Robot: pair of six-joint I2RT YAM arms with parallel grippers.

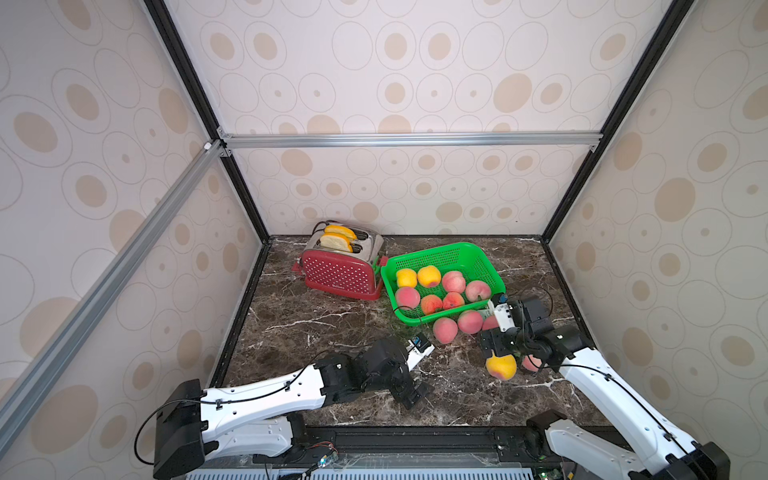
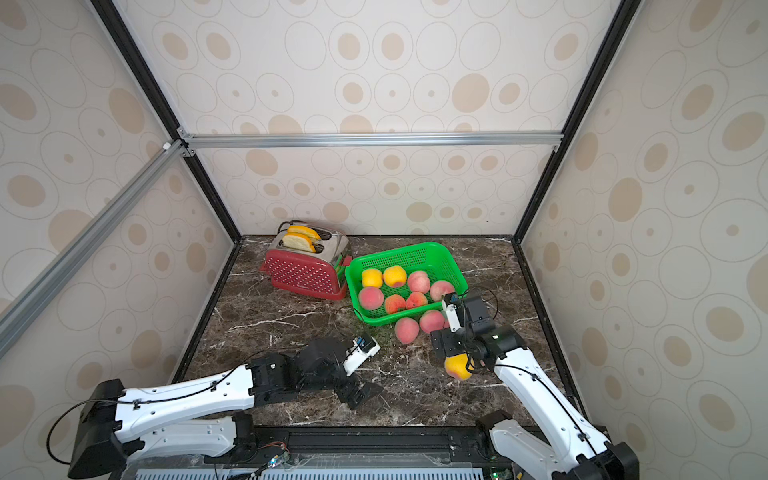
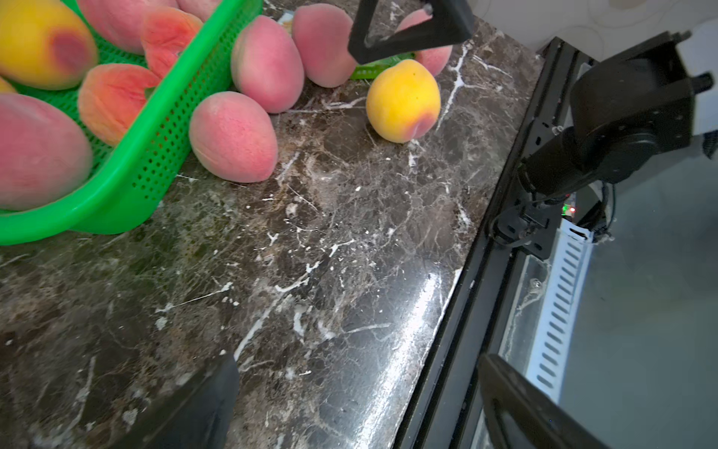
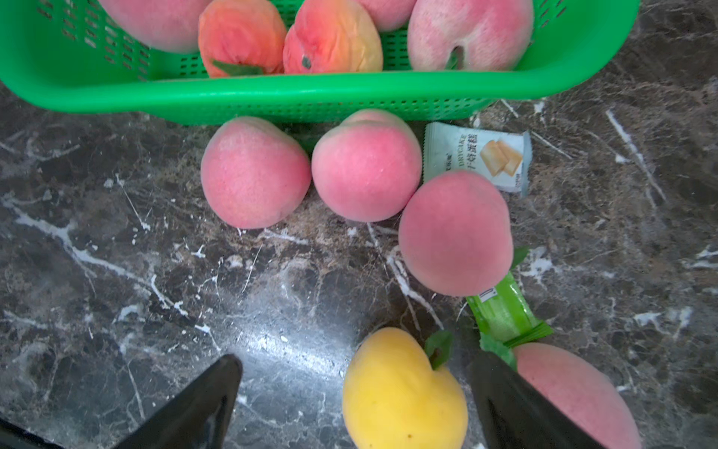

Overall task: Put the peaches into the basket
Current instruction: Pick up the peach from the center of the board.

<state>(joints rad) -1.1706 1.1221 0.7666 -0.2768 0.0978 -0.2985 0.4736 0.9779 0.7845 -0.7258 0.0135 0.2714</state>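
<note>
Brown marble tabletop [image 1: 332,345] inside patterned booth walls [image 1: 395,83]: in both top views the green basket [image 1: 432,251] [image 2: 399,251], beside a red toaster [image 1: 343,274], holds seven peaches [image 1: 453,281], with five more on the marble near its front rim. The right gripper [image 1: 505,352] hangs over a yellow peach [image 1: 501,368], while the left gripper [image 1: 413,395] is raised, well apart from the fruit. Seen from the left wrist, that gripper's jaws stand wide with only bare marble between them, and three pink peaches [image 3: 233,138] lie just outside the basket wall. Seen from the right wrist, the jaws are spread and the yellow peach [image 4: 404,392] sits on the table between them, not clamped. Another pink peach [image 4: 575,392] lies beyond one finger, and a white snack packet [image 4: 476,159] and a green wrapper [image 4: 505,315] lie among the fruit. On this showing the job is just past halfway, with the yellow peach the likely next pick.
</note>
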